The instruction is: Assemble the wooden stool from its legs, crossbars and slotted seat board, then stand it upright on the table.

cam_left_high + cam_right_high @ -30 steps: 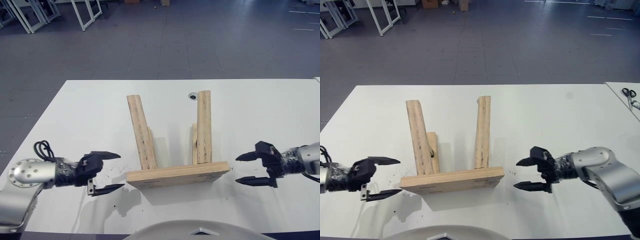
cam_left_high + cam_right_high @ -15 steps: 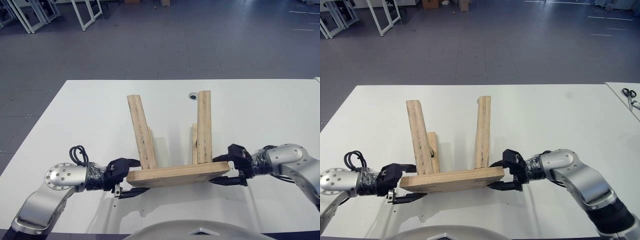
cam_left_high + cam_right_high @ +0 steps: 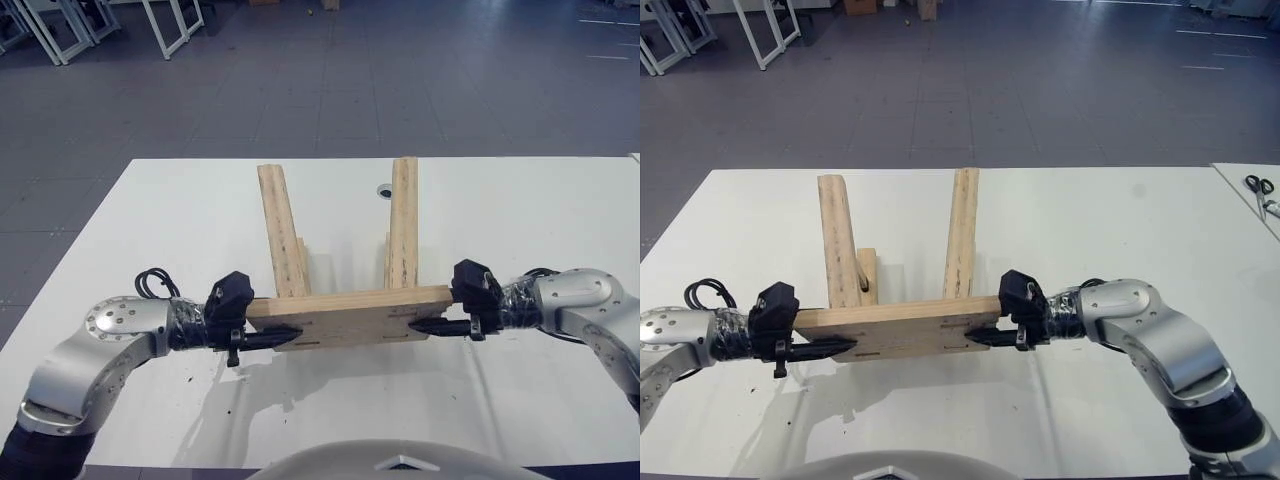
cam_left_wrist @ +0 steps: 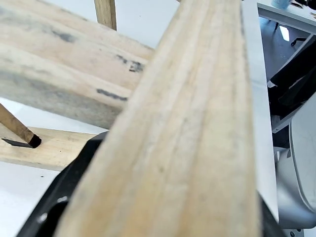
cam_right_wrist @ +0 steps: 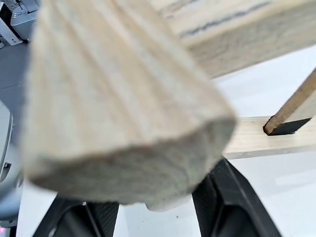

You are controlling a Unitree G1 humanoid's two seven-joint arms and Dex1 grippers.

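Note:
The wooden stool lies with its slotted seat board (image 3: pixel 350 315) nearest me and its four legs (image 3: pixel 280 235) (image 3: pixel 404 225) pointing away across the white table (image 3: pixel 520 220). Short crossbars (image 3: pixel 389 262) show between the legs. My left gripper (image 3: pixel 265 320) is shut on the board's left end. My right gripper (image 3: pixel 440 310) is shut on the right end. The board is raised off the table, its broad slotted face turned toward me. In the wrist views the board (image 4: pixel 177 123) (image 5: pixel 113 94) lies between black fingers (image 4: pixel 59 197) (image 5: pixel 222 202).
A small round hole (image 3: pixel 385 190) sits in the table just beyond the legs. Scissors (image 3: pixel 1257 187) lie on a neighbouring table at the far right. Open table surface extends to both sides and behind the stool. Dark specks dot the surface near my left arm.
Both grippers came in from the sides, shut on the seat board's ends and lifted it. The board has risen and tipped, and the leg tips now reach farther back.

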